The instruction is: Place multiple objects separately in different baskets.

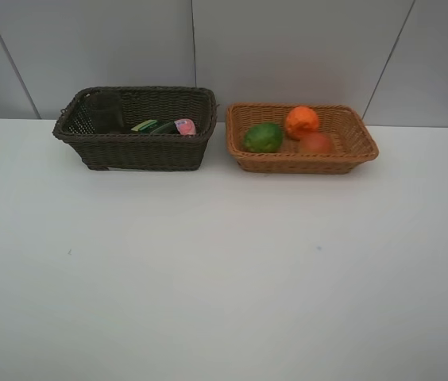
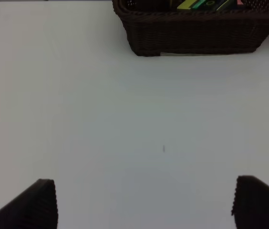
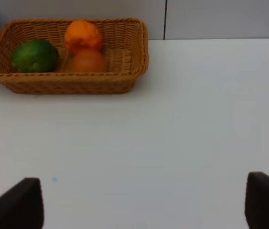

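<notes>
dark basket: far rim cut off in the left wrist view
cup: dim, outline unclear
bottles: half hidden by wall

Two wicker baskets side by side at the back of the counter, close before the wall. On the left, the deep basket; inside it, a cup at the left end, a flat bottle right of it, a capped bottle furthest right. On the right, the shallow basket; inside, an oval fruit at left, an orange behind, a round fruit just before the orange.
</notes>
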Tool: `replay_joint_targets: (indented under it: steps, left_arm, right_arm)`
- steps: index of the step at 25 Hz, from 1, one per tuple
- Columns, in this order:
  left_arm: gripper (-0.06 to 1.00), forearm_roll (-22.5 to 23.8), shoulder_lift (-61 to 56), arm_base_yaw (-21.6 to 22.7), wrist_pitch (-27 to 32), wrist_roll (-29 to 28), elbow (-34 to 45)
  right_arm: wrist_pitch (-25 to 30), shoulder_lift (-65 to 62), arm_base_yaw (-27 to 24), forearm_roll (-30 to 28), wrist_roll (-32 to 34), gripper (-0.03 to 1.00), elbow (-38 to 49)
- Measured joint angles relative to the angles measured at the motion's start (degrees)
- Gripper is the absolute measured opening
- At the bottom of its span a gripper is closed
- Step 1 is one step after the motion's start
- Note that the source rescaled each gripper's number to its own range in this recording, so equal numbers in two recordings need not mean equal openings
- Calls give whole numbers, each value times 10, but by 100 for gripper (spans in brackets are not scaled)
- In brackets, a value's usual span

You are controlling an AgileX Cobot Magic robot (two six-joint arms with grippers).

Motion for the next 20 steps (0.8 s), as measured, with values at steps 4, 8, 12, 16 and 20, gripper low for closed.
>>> replay_joint_targets:
  steps: [4, 8, 12, 16, 20]
  left_arm:
    - [95, 0, 0, 0, 0, 0, 0]
    - [95, 0, 0, 0, 0, 0, 0]
    - [95, 0, 0, 0, 0, 0, 0]
    - [95, 0, 0, 0, 0, 0, 0]
    - [95, 0, 0, 0, 0, 0, 0]
  right_arm:
    - [0, 0, 0, 0, 0, 87, 0]
    - [0, 0, 0, 0, 0, 87, 0]
    - [0, 0, 0, 0, 0, 87, 0]
    - [0, 0, 0, 0, 0, 87, 0]
    - [0, 0, 0, 0, 0, 87, 0]
